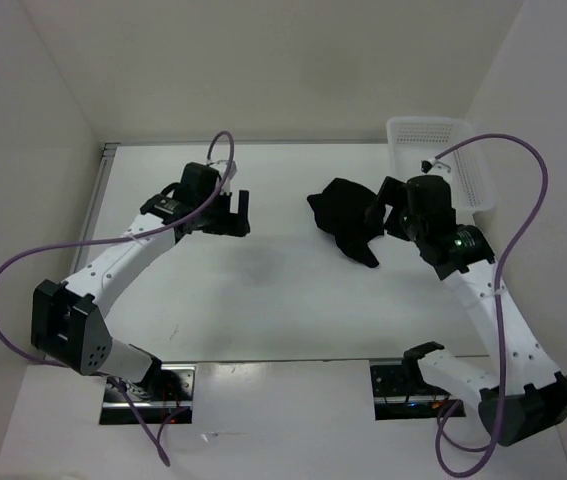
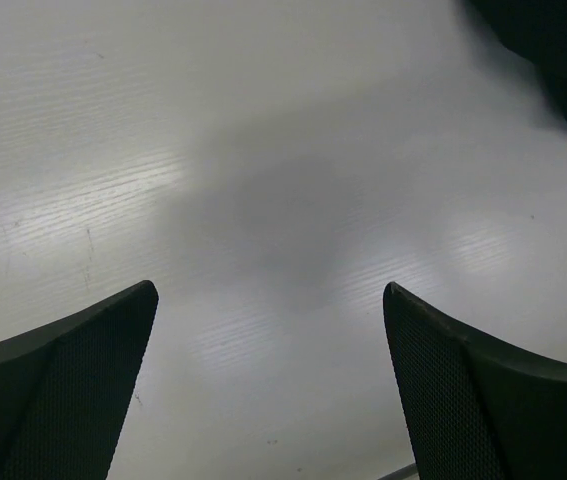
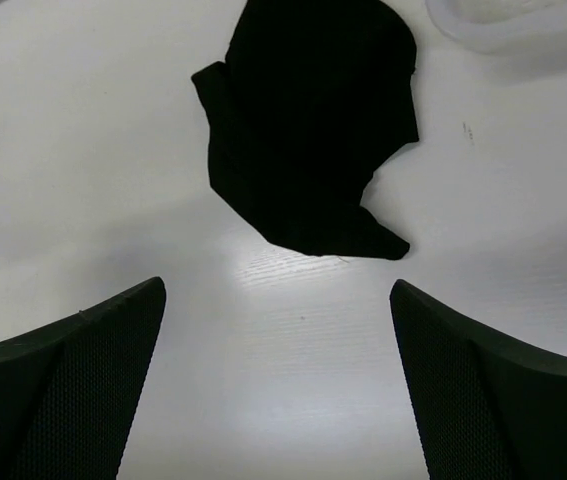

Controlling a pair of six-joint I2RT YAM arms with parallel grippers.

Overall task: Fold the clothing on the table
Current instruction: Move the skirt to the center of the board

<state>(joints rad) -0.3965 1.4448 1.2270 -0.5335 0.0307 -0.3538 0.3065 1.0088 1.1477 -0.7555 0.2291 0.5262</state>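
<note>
Where the large flat white rectangular table (image 1: pixel 263 300) filled the top view, it was seen to be enclosed by plain white walls on the left, far and right sides, and a thin metal rim was seen along its left and far edges. Faint scuffs and a soft grey shadow were seen on the surface in the left wrist view.

One small plain black soft fabric garment (image 1: pixel 341 212) was counted, along with one white perforated plastic basket (image 1: pixel 475 175) at the far right corner, two white robot arms and two purple cables.

The garment was found lying crumpled on the table, right of centre and toward the far side, near the basket but apart from it. Its long axis was seen to run diagonally, from the far left to the near right, and its narrower tail was pointed toward the near right. In the right wrist view the garment (image 3: pixel 313 130) was seen flat on the surface ahead of the fingers, untouched.

The left gripper (image 1: pixel 231 213) was held over bare table well left of the garment, its jaws spread wide and nothing between them. The right gripper (image 1: pixel 382 210) was poised just at the garment's right edge, jaws likewise spread apart and nothing grasped.
</note>
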